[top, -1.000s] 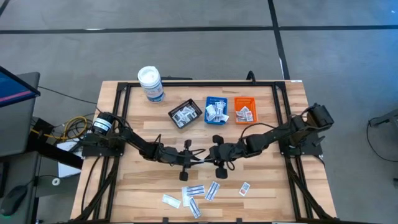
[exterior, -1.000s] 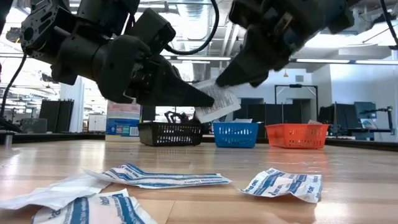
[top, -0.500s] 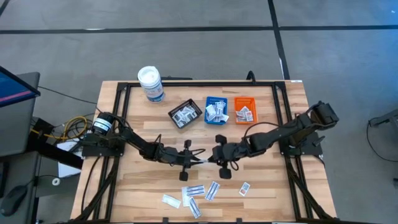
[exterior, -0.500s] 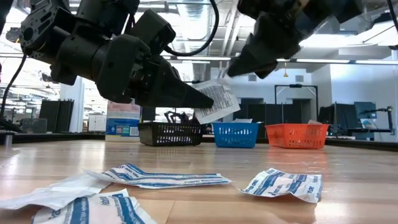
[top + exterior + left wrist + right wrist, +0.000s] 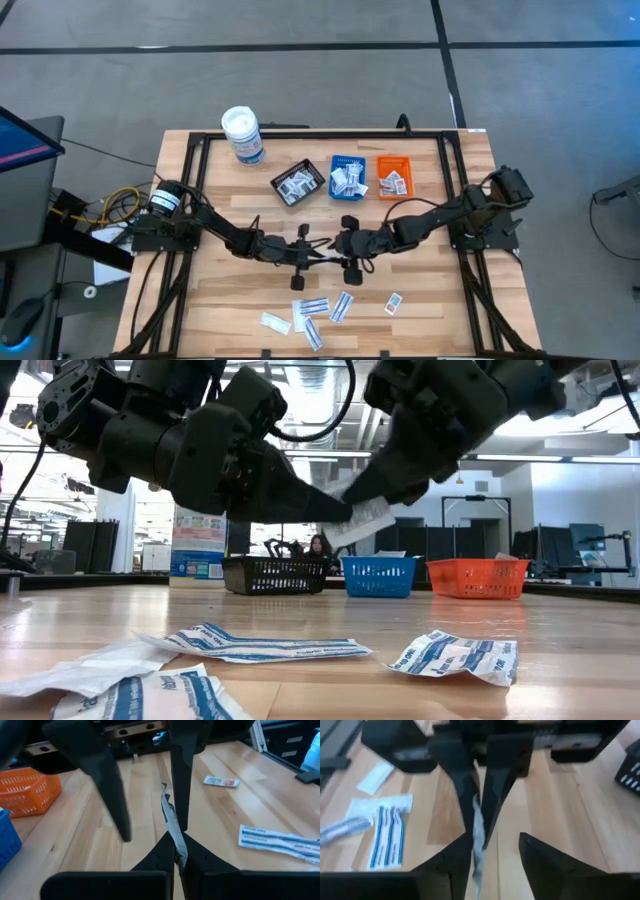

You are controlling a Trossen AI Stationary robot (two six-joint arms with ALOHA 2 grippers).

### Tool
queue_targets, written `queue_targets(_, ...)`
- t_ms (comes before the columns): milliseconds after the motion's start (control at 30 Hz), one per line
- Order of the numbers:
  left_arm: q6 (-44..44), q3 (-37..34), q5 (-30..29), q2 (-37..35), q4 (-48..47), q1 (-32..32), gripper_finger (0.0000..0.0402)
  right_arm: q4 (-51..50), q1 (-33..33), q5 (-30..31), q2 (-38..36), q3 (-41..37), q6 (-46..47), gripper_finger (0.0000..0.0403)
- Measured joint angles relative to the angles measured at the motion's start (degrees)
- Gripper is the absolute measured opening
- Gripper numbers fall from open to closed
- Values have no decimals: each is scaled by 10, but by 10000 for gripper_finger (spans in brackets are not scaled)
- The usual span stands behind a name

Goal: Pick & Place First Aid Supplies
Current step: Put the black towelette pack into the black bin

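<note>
Mid-handover above the table's middle: left gripper (image 5: 335,512) pinching 1 packet (image 5: 362,520) edge-on, right gripper (image 5: 492,847) spread around its far end, not yet clamped. Next: closing right on the packet, releasing left, carrying toward the trays (image 5: 347,176) near the far edge

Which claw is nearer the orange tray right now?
Right. The right claw sits mid-table, below and left of the orange tray; the left claw, pinching a packet, is farther left.
</note>
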Motion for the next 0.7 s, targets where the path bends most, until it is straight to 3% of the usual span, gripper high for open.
queue_targets(200, 1, -2, -2, 0, -3, 0, 10, -6, -7, -4, -12, 1, 0, 154)
queue_targets(333, 2, -5, -1, 0, -8, 0, 8, -8, -6, -16, -14, 1, 0, 107)
queue_targets(467, 2, -5, -5, 0, -8, 0, 11, -16, -8, -19, -14, 1, -12, 22)
queue_targets(700, -2, -5, -4, 0, -7, 2, 11, -19, -7, -18, -14, 1, -20, 5)
